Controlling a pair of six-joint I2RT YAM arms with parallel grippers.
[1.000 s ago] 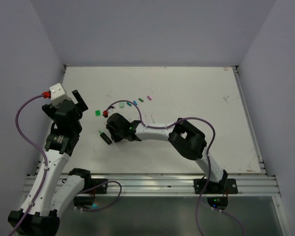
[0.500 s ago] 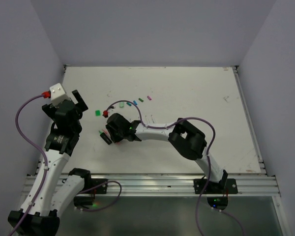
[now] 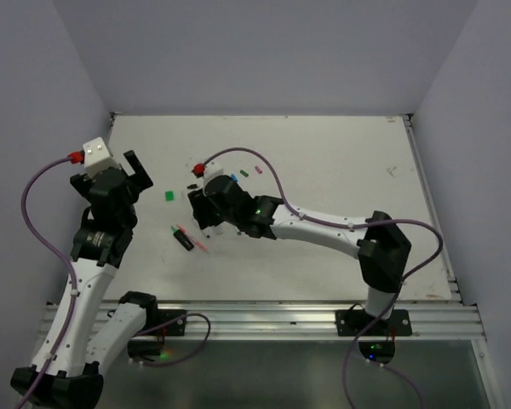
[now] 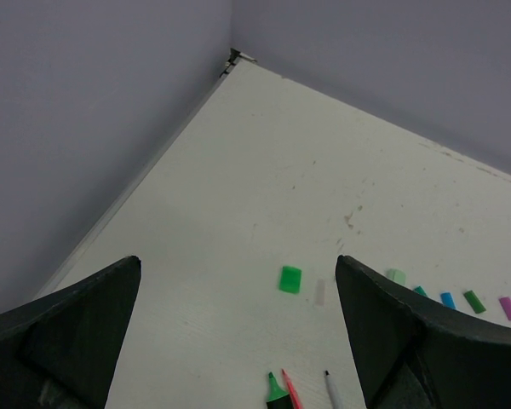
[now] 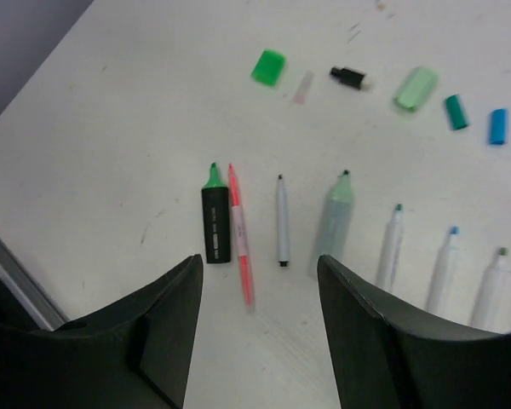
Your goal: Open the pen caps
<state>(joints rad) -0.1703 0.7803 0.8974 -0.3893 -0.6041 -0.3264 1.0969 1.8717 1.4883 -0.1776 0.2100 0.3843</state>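
Note:
Loose pen caps lie in a row in the right wrist view: bright green [image 5: 268, 66], black [image 5: 351, 78], pale green [image 5: 416, 88], teal [image 5: 455, 112], blue [image 5: 497, 126]. The left wrist view also shows dark green [image 4: 473, 301] and magenta [image 4: 508, 308] caps. Below the row lie uncapped pens: a black highlighter [image 5: 215, 217], a pink pen [image 5: 240, 239], a white pen [image 5: 282, 220] and a pale green marker [image 5: 335, 220]. My right gripper [image 5: 260, 332] is open and empty above the pens. My left gripper [image 4: 238, 341] is open and empty, raised at the table's left [image 3: 136, 175].
A small clear cap [image 5: 303, 86] lies beside the bright green one. More white pens with coloured tips [image 5: 391, 243] lie to the right of the pale green marker. The left wall and the table's back left corner [image 4: 232, 55] are near my left arm.
My right gripper has risen and moved back and to the right, away from the black highlighter. A pink pen now shows beside the highlighter and a black cap lies in the row.

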